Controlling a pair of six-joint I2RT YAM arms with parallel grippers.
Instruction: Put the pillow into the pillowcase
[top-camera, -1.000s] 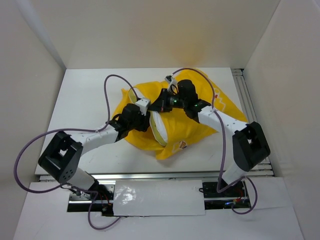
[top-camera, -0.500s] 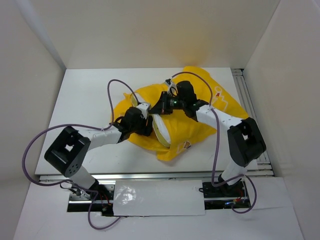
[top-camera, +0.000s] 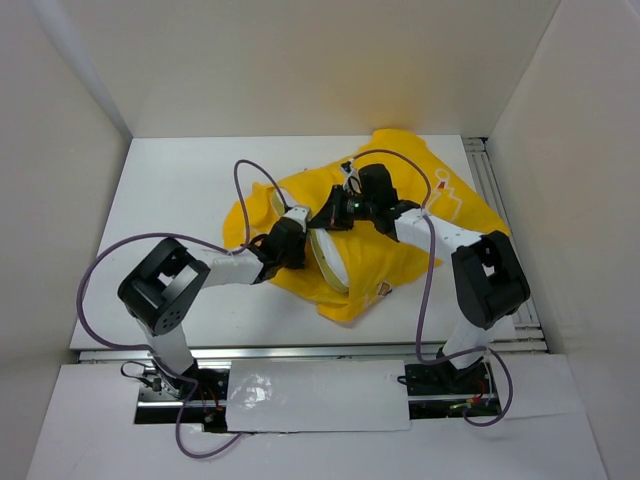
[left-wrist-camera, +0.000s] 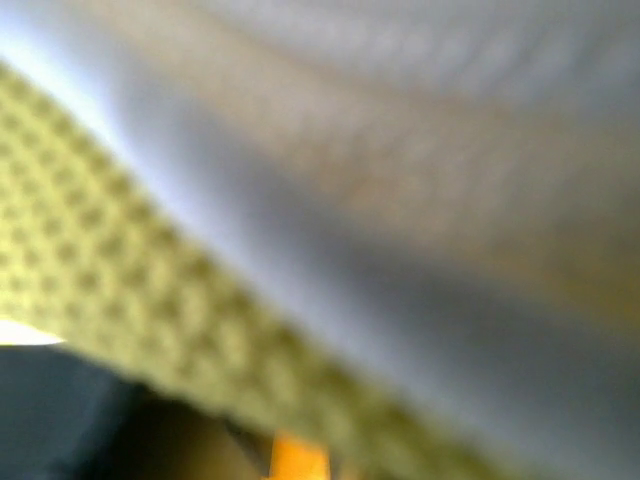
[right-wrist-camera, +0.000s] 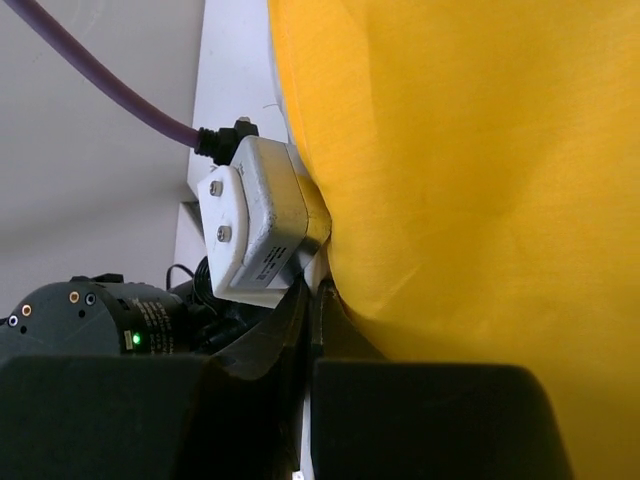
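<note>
The yellow pillowcase (top-camera: 400, 250) lies crumpled at the table's middle and right. From its open mouth shows a strip of the white pillow (top-camera: 328, 262) with its pale seam. My left gripper (top-camera: 298, 232) presses against that strip at the mouth; its fingers are hidden. The left wrist view is filled with a blur of the white pillow (left-wrist-camera: 400, 150) and its pale yellow seam (left-wrist-camera: 150, 300). My right gripper (top-camera: 328, 216) is shut on the pillowcase's edge just above the pillow. In its own view, the right gripper (right-wrist-camera: 314, 288) has the jaws pressed together with the pillowcase (right-wrist-camera: 450, 170) running from their tip.
The left arm's white wrist camera housing (right-wrist-camera: 255, 220) sits right against the right gripper's tips. White walls enclose the table (top-camera: 170, 200) on three sides. A metal rail (top-camera: 490, 180) runs along the right edge. Purple cables (top-camera: 240, 190) loop above both arms.
My left arm has swung right, bringing its gripper in against the pillow at the case's mouth. The pillowcase has shifted only slightly rightward, and my right gripper has kept its hold.
</note>
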